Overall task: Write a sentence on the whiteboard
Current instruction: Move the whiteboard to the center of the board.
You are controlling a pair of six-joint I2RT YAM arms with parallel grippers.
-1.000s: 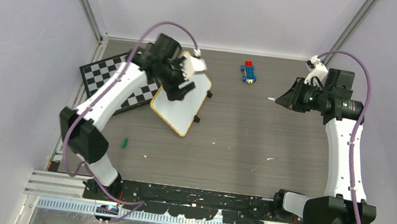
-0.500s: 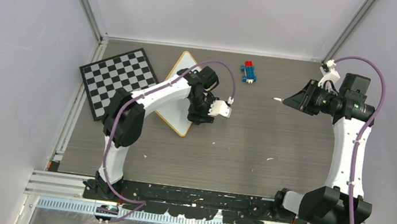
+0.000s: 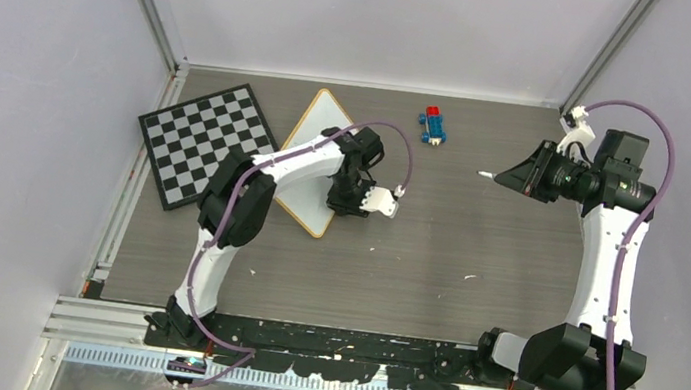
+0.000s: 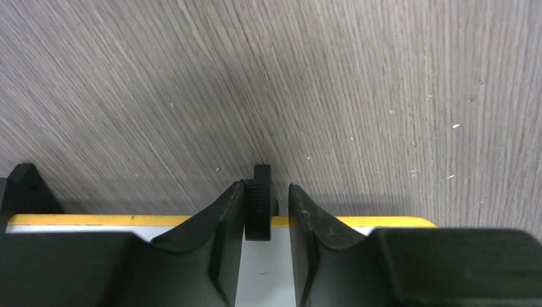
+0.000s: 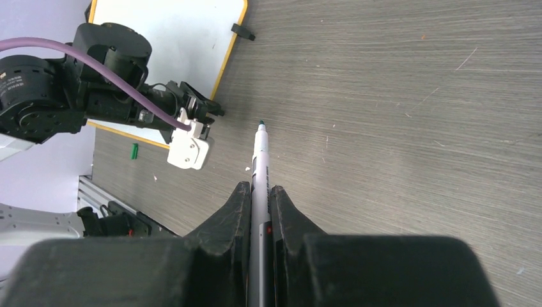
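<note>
Looking at the overhead view, I see the whiteboard (image 3: 317,116) lying flat on the table (image 3: 434,257), turned like a diamond, with a checkerboard (image 3: 192,140) just beside it on the left. The part of its face that shows is plain white. My left end effector (image 4: 265,192) sits low at the board's right-hand edge, its fingers (image 4: 220,224) narrowly parted to either side of a small black clip (image 4: 259,208) on the yellowish frame. One finger looks to be against the clip, while the other shows a sliver of gap. My right end effector (image 5: 259,192) hangs well apart over the right side of the table, clamped on a marker (image 5: 258,160) whose green tip points toward the board. A small red-and-blue toy (image 3: 433,126) rests near the far edge, and a tiny green piece (image 5: 134,151) lies on the table beyond the left arm.
</note>
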